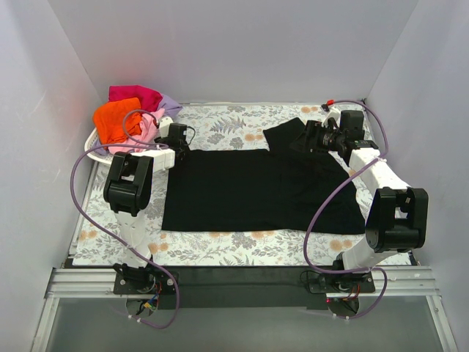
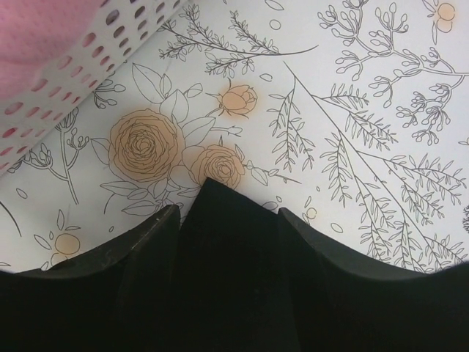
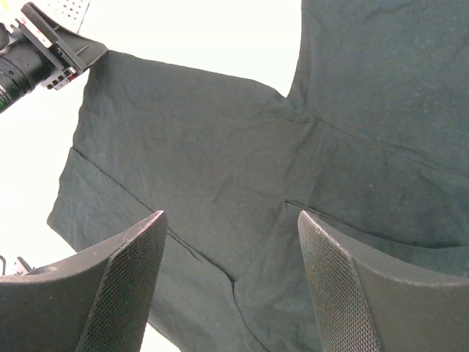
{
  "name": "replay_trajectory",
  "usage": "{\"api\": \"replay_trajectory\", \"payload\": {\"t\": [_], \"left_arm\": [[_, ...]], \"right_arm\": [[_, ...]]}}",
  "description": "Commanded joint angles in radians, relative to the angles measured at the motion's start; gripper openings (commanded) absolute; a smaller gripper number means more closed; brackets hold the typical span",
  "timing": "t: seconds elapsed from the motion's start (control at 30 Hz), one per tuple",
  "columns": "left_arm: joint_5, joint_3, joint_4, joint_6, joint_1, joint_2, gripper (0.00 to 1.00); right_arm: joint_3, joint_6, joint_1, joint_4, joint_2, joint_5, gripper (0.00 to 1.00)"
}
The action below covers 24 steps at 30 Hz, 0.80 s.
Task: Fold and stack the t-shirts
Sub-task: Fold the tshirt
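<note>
The large black t-shirt (image 1: 249,191) lies spread flat on the floral table cover. My left gripper (image 1: 176,145) is low at the shirt's far-left corner. In the left wrist view that corner (image 2: 220,235) lies between its part-open fingers (image 2: 229,213), and I cannot see a pinch. My right gripper (image 1: 308,136) hovers open over the far-right sleeve; the right wrist view shows the sleeve and its seam (image 3: 220,147) below the empty gripper (image 3: 231,220). The orange (image 1: 116,121), magenta-red (image 1: 135,95), pink (image 1: 150,128) and lavender (image 1: 170,105) shirts are piled in the basket.
The white lattice basket (image 1: 95,143) stands at the far-left corner, close beside my left gripper; its wall (image 2: 95,51) and the pink cloth (image 2: 37,29) show in the left wrist view. Purple cables loop by both arms. White walls enclose the table.
</note>
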Motion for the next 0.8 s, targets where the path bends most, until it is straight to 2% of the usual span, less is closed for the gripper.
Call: {"api": "replay_trajectory", "payload": {"t": [0.0,0.4,0.77], "left_arm": [[-0.007,0.024,-0.053,0.0,-0.003,-0.001,0.51],[-0.057,0.047,-0.066,0.023,-0.001,0.013,0.39],[-0.059,0.075,-0.072,0.032,0.002,0.034,0.39]], "right_arm": [[-0.009,0.002,0.003,0.035,-0.022,-0.021,0.66],[-0.018,-0.002,0.002,0.035,-0.033,-0.021,0.66],[-0.02,-0.007,0.002,0.034,-0.033,-0.024,0.67]]}}
